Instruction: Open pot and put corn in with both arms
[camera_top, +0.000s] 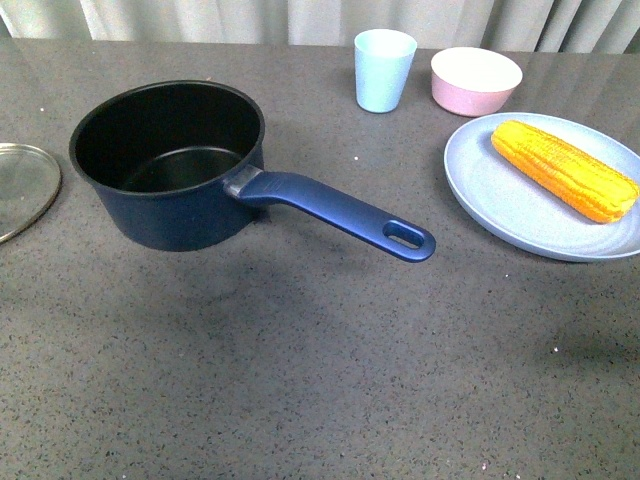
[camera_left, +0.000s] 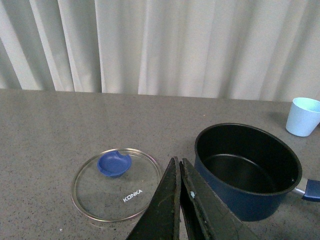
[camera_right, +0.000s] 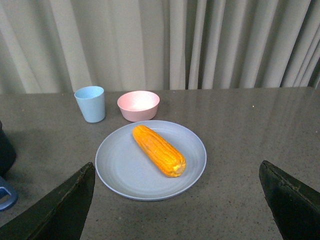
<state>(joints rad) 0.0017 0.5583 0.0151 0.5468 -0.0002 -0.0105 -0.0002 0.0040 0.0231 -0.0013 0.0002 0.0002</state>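
Navy-blue and lidless, the pot (camera_top: 170, 165) sits on the grey tabletop (camera_top: 300, 380) in the front view, its black inside empty and its long handle (camera_top: 340, 205) pointing toward the plate (camera_top: 480, 190). The glass lid (camera_top: 25, 185) lies flat at the far left, just apart from the pot. The corn (camera_top: 565, 168) lies slantwise on the plate, well to the right. Behind stand a light blue cup (camera_top: 384, 68) and a pink bowl (camera_top: 476, 80); the bowl looks empty, while the cup's inside is not visible. Neither arm shows here.

From the left wrist, the left claw (camera_left: 178, 162) is pressed closed on nothing, hovering between lid and pot. The lid's blue knob (camera_left: 114, 164) faces up.

From the right wrist, the right claw (camera_right: 176, 167) is spread wide and holds nothing, lined up over the plate with the corn between its fingers but well below them.

Opening looks done; fetching the corn remains. The cob is round and tapered, so a grip near one end could let it swivel or slip out on the way across. It is about as long as the pot is wide, so lowered level it might catch on the rim. The jutting handle lies on the path from plate to pot, and a low carry could knock it and turn the pot.
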